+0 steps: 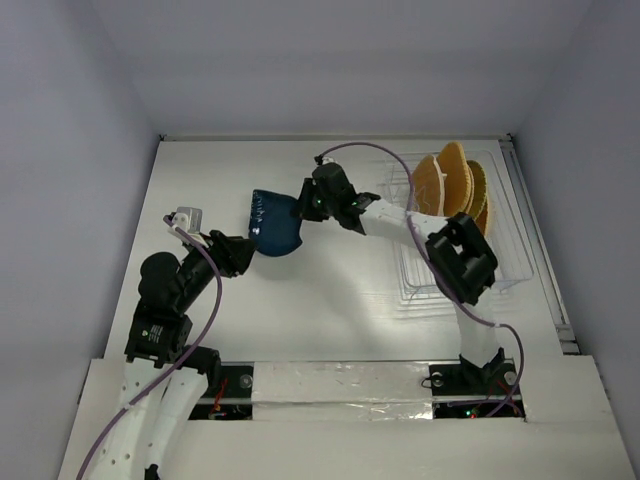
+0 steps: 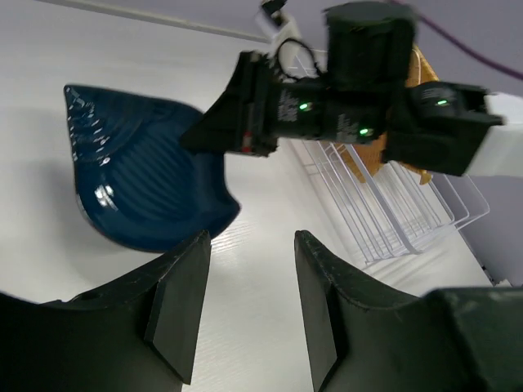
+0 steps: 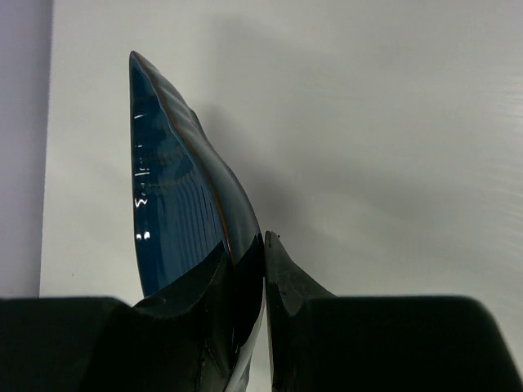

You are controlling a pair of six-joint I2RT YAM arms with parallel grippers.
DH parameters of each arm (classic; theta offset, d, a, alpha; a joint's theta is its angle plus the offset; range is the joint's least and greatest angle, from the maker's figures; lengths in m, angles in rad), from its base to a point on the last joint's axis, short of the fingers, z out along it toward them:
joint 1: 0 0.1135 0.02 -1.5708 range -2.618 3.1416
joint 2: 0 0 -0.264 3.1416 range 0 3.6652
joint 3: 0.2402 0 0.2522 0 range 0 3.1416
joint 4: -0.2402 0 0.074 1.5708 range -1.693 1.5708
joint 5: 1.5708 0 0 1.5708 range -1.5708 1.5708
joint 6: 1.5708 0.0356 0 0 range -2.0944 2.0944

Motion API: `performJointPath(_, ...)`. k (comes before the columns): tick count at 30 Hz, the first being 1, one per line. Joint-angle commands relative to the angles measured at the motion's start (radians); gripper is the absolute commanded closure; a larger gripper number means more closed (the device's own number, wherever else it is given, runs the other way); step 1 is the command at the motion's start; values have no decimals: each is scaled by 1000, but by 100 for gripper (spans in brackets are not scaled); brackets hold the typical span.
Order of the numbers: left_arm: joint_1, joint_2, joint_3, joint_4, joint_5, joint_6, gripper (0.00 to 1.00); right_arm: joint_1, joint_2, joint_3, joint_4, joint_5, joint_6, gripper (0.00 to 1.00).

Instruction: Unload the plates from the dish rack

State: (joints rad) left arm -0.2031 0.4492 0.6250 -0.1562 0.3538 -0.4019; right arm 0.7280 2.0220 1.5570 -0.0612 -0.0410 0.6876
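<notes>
Item: one dark blue plate (image 1: 274, 226), a glossy deep blue, with fine ribbed lines across its face and a thin coppery line along the rim. Orange-yellow plates (image 1: 452, 186) were warm orange with paler edges. The dish rack (image 1: 415, 282) was clear plastic with white wire dividers. The desk (image 1: 320, 310) was white. The left tool (image 2: 249, 245) and right tool (image 3: 249, 245) were matte black. The left arm (image 1: 160, 300) and right arm (image 1: 462, 258) had black and white segments, and the right carried green lights (image 2: 304, 106). The cable (image 1: 365, 148) was purple.
</notes>
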Motion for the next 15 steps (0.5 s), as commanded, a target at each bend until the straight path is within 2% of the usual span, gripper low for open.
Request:
performJointPath(1, -5, 6, 12, 29, -7, -5, 57, 4, 48, 124, 261, -71, 168, 100)
performJointPath(9, -5, 9, 8, 33, -1, -5, 57, 4, 253, 274, 247, -148, 262, 100)
performJointPath(15, -5, 11, 9, 33, -1, -6, 57, 13, 415, 411, 238, -230, 395, 100)
